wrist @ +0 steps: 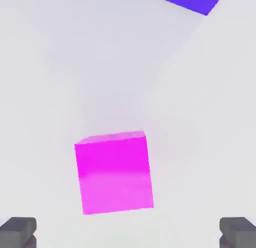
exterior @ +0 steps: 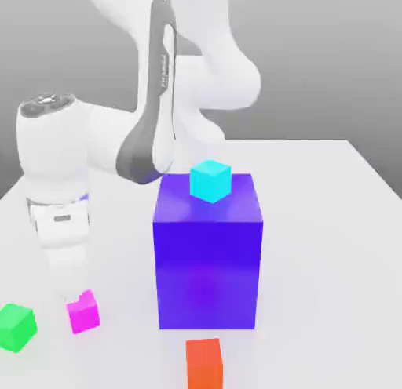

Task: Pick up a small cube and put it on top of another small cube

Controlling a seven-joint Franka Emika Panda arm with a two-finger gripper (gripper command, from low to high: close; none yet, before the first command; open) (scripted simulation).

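Note:
The small cube (exterior: 83,311), bright magenta-pink, rests on the white table near the front at the exterior view's left. My gripper (exterior: 69,292) hangs just above it, pointing down from the white hand. In the hand view the small cube (wrist: 114,172) lies on the table between and just ahead of the two dark fingertips (wrist: 18,232), which stand wide apart at the frame's corners. My gripper (wrist: 127,234) is open with nothing in it and does not touch the cube.
A big purple-blue block (exterior: 208,250) stands mid-table with a cyan cube (exterior: 210,180) on top; its corner (wrist: 187,1) shows in the hand view. A green cube (exterior: 16,326) lies left of the magenta one. An orange-red cube (exterior: 204,364) sits before the block.

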